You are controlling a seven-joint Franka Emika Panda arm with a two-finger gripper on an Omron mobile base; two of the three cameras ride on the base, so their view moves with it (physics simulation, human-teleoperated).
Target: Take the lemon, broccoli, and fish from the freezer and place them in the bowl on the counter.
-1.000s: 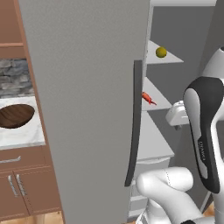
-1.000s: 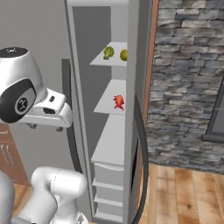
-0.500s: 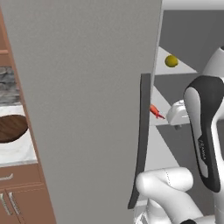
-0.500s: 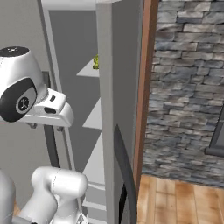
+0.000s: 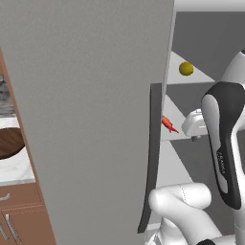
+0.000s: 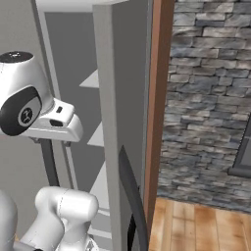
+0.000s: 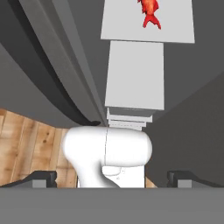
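The freezer stands with its grey door (image 5: 95, 105) swung wide open, dark handle (image 5: 150, 158) facing me. Inside, the yellow lemon (image 5: 186, 69) rests on an upper white shelf and the red-orange fish (image 5: 168, 124) lies on the shelf below. In the hand view the fish (image 7: 150, 11) sits far off at the top edge, and my gripper (image 7: 113, 178) is open with nothing between its fingertips (image 7: 41, 178). The brown bowl (image 5: 8, 142) rests on the marble counter (image 5: 16, 170) at the far left. The broccoli is out of view.
The open door's edge (image 6: 105, 98) and its handle (image 6: 130, 196) stand close in front in the right base view, beside a wooden post (image 6: 159, 98) and a stone wall (image 6: 211, 98). White drawers (image 7: 135, 74) fill the freezer's lower part.
The whole picture has shifted, so the cameras moved with the base. The door looms larger and covers most of the shelves in the right base view. The gripper stays open.
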